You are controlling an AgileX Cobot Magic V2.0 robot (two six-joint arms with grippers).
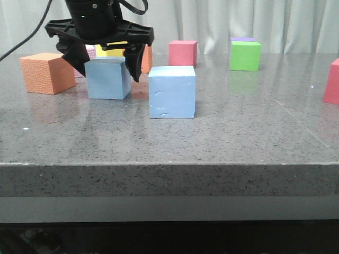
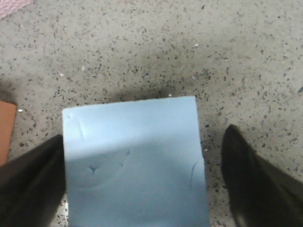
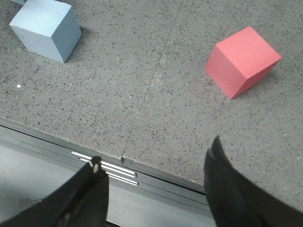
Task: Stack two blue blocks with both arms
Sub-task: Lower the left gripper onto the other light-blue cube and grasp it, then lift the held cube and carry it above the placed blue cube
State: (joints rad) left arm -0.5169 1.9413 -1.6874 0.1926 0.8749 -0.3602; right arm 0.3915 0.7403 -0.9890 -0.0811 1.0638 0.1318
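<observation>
Two sky-blue blocks stand on the grey table. The left blue block sits between the fingers of my left gripper, which hangs over it with jaws open astride it. In the left wrist view this block fills the space between the fingers, and my left gripper leaves a gap of table at one finger. The second blue block stands free just to the right and nearer. My right gripper is open and empty above the table's front edge, far from a blue block.
An orange cube stands at the left. A yellow cube and a red cube stand behind. A green cube with a purple block behind it is at the back right. Another red cube is at the right edge.
</observation>
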